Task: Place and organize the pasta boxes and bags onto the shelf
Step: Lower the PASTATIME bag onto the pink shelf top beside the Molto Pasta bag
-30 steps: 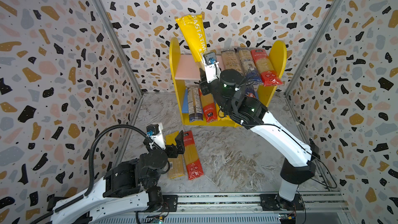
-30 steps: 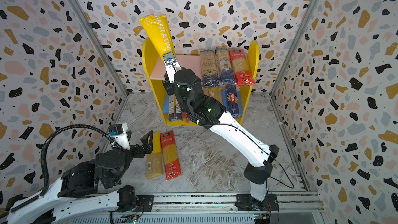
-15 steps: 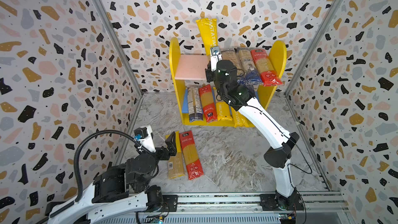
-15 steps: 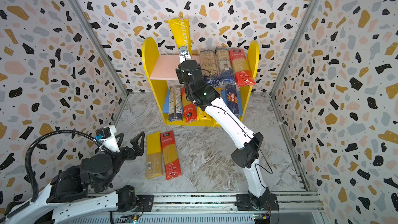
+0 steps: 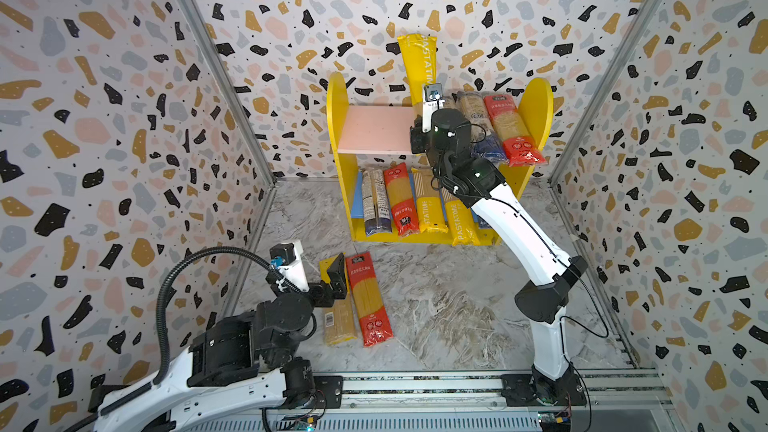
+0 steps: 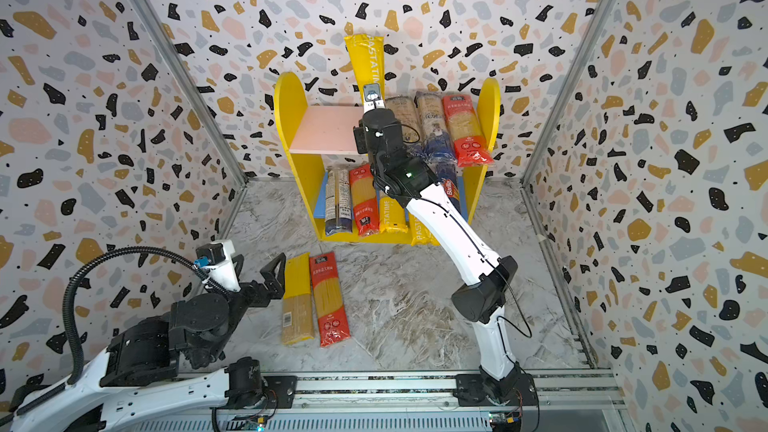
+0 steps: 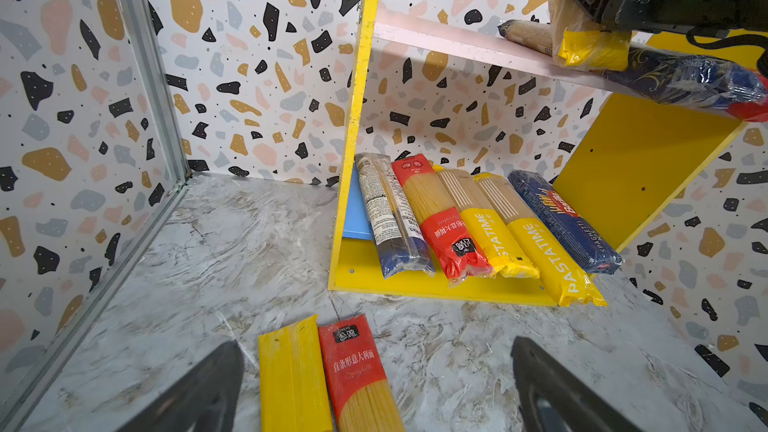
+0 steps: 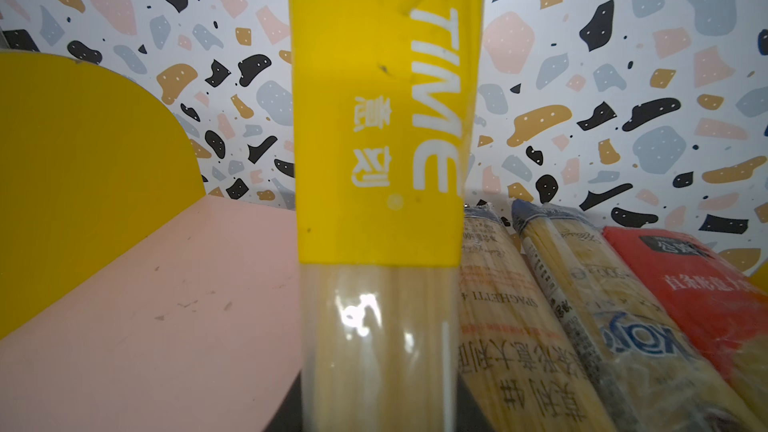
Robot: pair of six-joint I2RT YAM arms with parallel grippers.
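The right gripper (image 5: 419, 135) is pinched tight on the clear lower end of a yellow PASTATIME pack (image 5: 417, 64), and the pack's long axis runs steeply up and away from the claw toward the back wall, so most of its length stands above the shelf (image 5: 336, 118). Directly under the claw is the pink upper board (image 5: 374, 128); its bare stretch lies to the claw's left, while just beside the claw on its right three packs lie flat and side by side: a clear pack (image 8: 511, 305), a navy-and-clear pack (image 8: 602, 305) and a red pack (image 8: 706, 284). Their long axes run front to back, so the held pack likely has to tip down until it lies parallel to them, close against the clear one. The left gripper (image 6: 259, 270) is spread wide and holds nothing; a yellow floor pack (image 5: 338, 317) and a red floor pack (image 5: 370, 301) lie just ahead of it, lengthwise to the claw, far nearer this arm than the right one
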